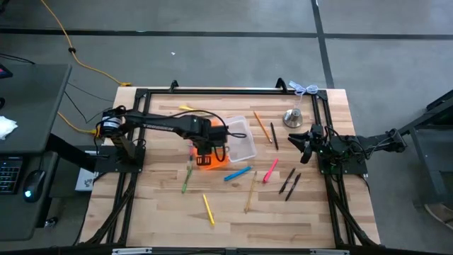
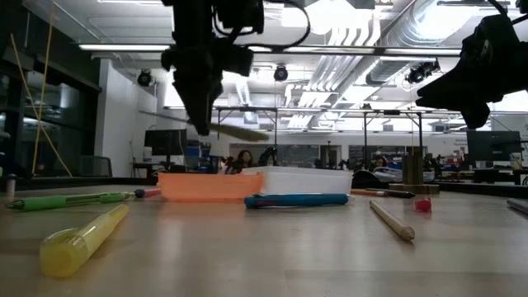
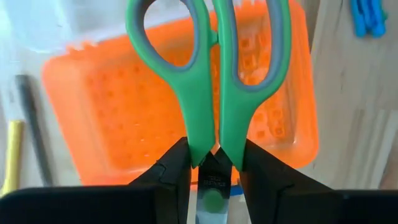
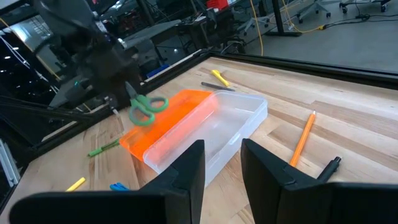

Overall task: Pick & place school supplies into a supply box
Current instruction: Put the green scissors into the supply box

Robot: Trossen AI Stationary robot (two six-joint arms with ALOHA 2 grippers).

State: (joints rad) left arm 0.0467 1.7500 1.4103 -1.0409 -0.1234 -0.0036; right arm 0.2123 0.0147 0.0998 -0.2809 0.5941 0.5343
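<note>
On the left of the light wooden slatted table (image 1: 311, 212), the left gripper (image 3: 214, 171) hangs above the solid orange half of the small rectangular plastic supply box (image 1: 205, 161), clenched on the green-handled scissors with grey-lined loops (image 3: 211, 74). Its 2 dark fingers (image 3: 171, 171) press the handles together just above the pivot, and the loops point out over the orange tray. From the right wrist view the scissors (image 4: 148, 109) hang in the air over that orange half (image 4: 168, 121), not touching it. The clear translucent half (image 1: 242, 142) lies open beside it, toward the middle of the table.

Near the box lie a green marker (image 1: 186, 178), a yellow pen (image 1: 209, 210), a blue marker (image 1: 237, 173), a tan wooden pencil (image 1: 250, 193), a pink marker (image 1: 270, 171) and 2 black pens (image 1: 289, 182). To the right of the clear half lie an orange pencil (image 1: 262, 125) and a thin black pen (image 1: 273, 135).

Further right stands a silver bell-shaped metal object (image 1: 293, 117). At the right edge the right gripper (image 4: 222, 168) hovers above the table, its fingers parted and holding nothing.
</note>
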